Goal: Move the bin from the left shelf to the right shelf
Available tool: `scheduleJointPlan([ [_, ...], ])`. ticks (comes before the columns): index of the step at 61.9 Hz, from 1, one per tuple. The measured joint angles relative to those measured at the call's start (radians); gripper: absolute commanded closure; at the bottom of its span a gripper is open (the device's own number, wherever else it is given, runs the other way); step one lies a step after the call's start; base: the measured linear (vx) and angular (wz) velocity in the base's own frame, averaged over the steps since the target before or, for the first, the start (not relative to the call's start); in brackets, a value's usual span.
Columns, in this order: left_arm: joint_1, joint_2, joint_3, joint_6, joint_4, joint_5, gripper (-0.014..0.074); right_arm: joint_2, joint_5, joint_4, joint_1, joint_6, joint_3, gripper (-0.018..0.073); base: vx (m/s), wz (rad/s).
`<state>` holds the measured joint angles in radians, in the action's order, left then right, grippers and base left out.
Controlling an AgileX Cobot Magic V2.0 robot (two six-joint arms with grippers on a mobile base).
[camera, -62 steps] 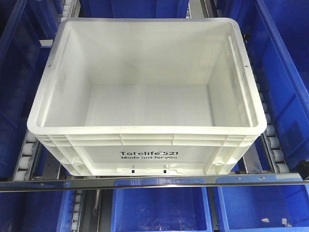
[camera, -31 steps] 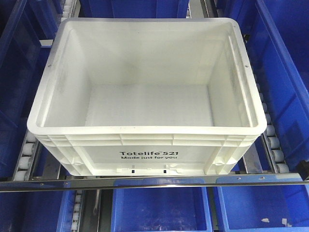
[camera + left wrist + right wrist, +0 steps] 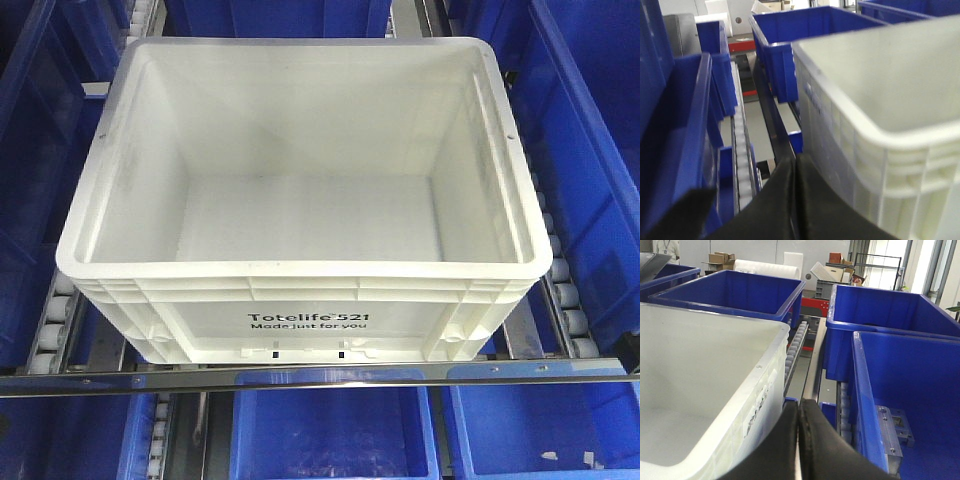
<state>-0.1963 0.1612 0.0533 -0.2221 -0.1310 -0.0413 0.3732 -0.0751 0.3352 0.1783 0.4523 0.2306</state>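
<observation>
The bin (image 3: 300, 300) is a large white tote with black "Totelife 521" print, empty, resting on roller tracks behind a metal front rail. Only a bit of each gripper shows in the front view. In the left wrist view my left gripper (image 3: 795, 162) is shut with nothing in it, low down beside the bin (image 3: 840, 135), whose ribbed side wall stands just to its right. In the right wrist view my right gripper (image 3: 798, 407) is also shut and empty, alongside the bin (image 3: 760, 390), just right of its other side wall.
Blue bins flank the white one on the left (image 3: 40, 150) and right (image 3: 590, 150), with more on the level below (image 3: 335, 435). Roller tracks (image 3: 560, 290) run along both sides. A steel rail (image 3: 320, 378) crosses the shelf front. A blue bin (image 3: 900, 405) stands close to the right gripper.
</observation>
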Motion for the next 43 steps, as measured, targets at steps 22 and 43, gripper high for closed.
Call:
scheduleJointPlan([
  [22, 0.000, -0.174, -0.079, 0.000, 0.000, -0.031, 0.0605, 0.000, 0.000, 0.001, 0.000, 0.000, 0.000, 0.0566, 0.00, 0.00],
  [43, 0.000, -0.174, -0.079, -0.001, 0.000, -0.037, 0.0605, 0.000, 0.000, 0.001, 0.000, 0.000, 0.000, 0.0566, 0.00, 0.00],
])
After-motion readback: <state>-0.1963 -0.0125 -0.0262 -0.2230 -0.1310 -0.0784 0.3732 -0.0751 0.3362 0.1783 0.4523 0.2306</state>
